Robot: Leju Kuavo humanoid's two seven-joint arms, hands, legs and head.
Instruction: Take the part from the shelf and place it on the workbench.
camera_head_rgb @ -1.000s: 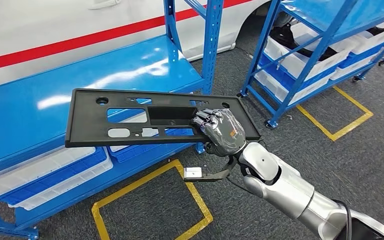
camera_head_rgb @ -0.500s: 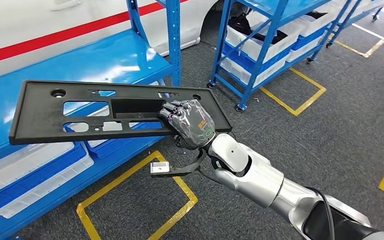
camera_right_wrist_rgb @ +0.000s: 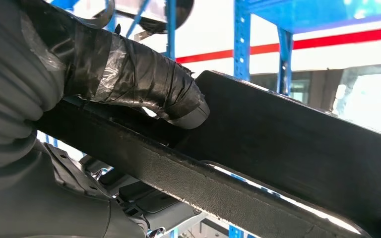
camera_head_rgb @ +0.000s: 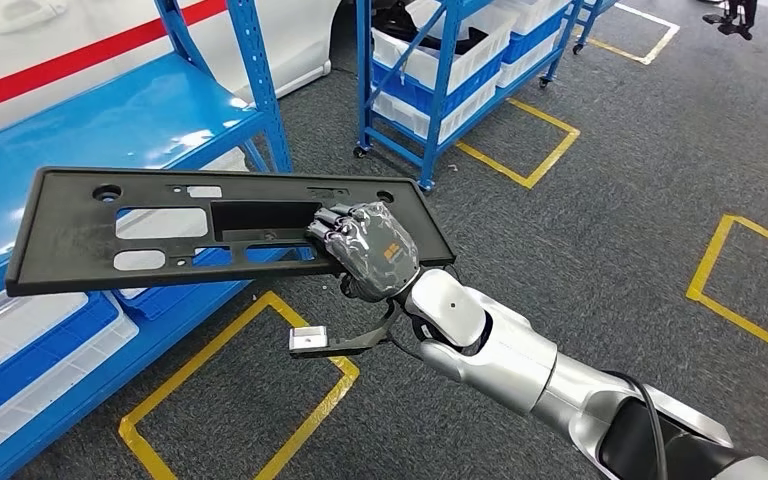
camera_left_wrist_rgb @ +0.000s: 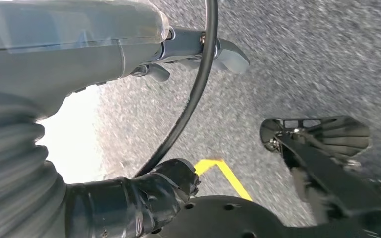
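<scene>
Black plastic part [camera_head_rgb: 210, 225] is carried clear of the blue shelf [camera_head_rgb: 110, 130], gripped at one end by the right hand [camera_head_rgb: 365, 248] — best kept level, since the long free end could tip; left hand is open and empty.

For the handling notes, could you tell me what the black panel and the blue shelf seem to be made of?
Black panel: likely moulded plastic, matte and slightly grainy, with formed cutouts and a thin rim, held by the right hand. Blue shelf: probably painted steel, glossy, with bright reflections on its deck and perforated uprights.
</scene>
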